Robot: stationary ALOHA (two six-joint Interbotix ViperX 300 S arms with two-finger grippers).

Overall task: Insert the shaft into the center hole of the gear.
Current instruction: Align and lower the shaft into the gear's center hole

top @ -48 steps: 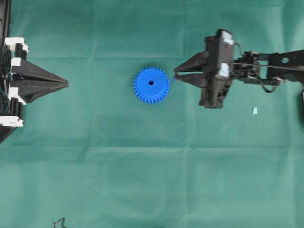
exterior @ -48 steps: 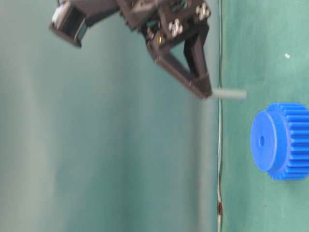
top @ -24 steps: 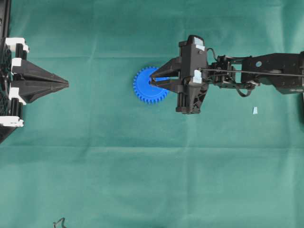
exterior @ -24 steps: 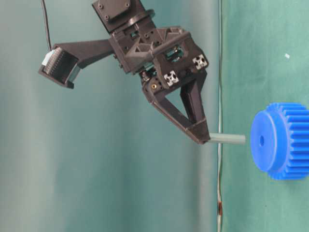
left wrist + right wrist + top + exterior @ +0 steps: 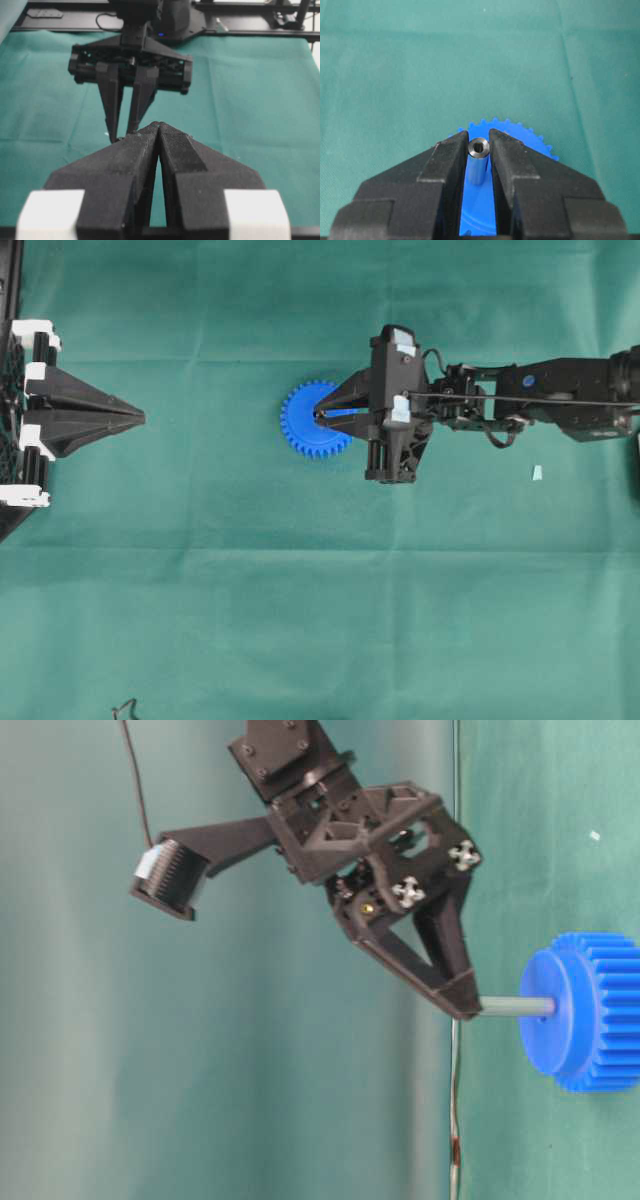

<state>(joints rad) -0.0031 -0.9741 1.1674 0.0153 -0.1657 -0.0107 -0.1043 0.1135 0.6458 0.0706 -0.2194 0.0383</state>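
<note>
Earlier the right gripper [image 5: 318, 417] slid left from beside the gear [image 5: 310, 425] to over its hub. Overhead: blue toothed wheel mid-counter; left gripper [image 5: 140, 418] pinched together, far left. Table-level: grey shaft [image 5: 515, 1007] clamped by the right gripper, tip touching the center hole [image 5: 545, 1010]. Right wrist: silvery hollow-ended pin between the fingers [image 5: 445, 165].

Right hand [image 5: 318, 416] nearly closed, extended to centre; left hand [image 5: 140, 418] closed, retracted.

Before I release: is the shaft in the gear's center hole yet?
At the hole: the shaft tip meets the gear hub. Depth: cannot tell.
</note>
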